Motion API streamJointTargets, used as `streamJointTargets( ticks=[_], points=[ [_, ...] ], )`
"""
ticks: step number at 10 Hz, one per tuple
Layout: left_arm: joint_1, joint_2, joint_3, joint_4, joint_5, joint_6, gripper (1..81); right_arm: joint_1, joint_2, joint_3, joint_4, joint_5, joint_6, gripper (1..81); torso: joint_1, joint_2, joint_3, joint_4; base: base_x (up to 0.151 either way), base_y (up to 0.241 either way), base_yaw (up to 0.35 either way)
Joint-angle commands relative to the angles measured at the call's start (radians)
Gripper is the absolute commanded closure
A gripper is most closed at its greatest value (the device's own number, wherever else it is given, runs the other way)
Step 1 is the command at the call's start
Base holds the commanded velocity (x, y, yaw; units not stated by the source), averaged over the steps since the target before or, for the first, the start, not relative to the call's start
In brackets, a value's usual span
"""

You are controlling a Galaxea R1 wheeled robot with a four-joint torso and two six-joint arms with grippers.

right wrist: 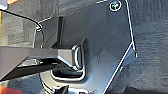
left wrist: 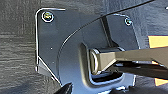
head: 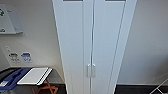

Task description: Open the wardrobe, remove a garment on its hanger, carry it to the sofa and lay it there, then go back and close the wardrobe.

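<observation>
While the wardrobe (head: 93, 42) stands straight ahead against the far wall with both panelled doors closed and its two small handles (head: 91, 70) side by side at the middle seam, both grippers are open over dark carpet (left wrist: 17, 50).

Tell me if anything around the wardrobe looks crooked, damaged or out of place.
Nothing stands out. The wardrobe has both doors shut and meeting evenly, with the paired handles level at the seam. To its left, a white board lies flat on a stand, not fallen.
</observation>
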Motion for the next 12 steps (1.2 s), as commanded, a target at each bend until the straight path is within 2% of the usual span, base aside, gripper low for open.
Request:
streamJointTargets(
  ticks=[1, 12],
  points=[
    [-0.032, -0.017, 0.01, 0.005, 0.062, 0.008, 1.0, 0.027, -0.019, 0.01, -0.015, -0.044, -0.003, 1.0, 0.0, 0.0, 0.0, 0.0, 0.095, 0.0, 0.0],
    [-0.032, -0.016, 0.01, 0.005, 0.063, 0.008, 1.0, 0.032, -0.017, 0.013, -0.013, -0.043, 0.001, 1.0, 0.0, 0.0, 0.0, 0.0, 0.09, 0.0, 0.0]
  ],
)
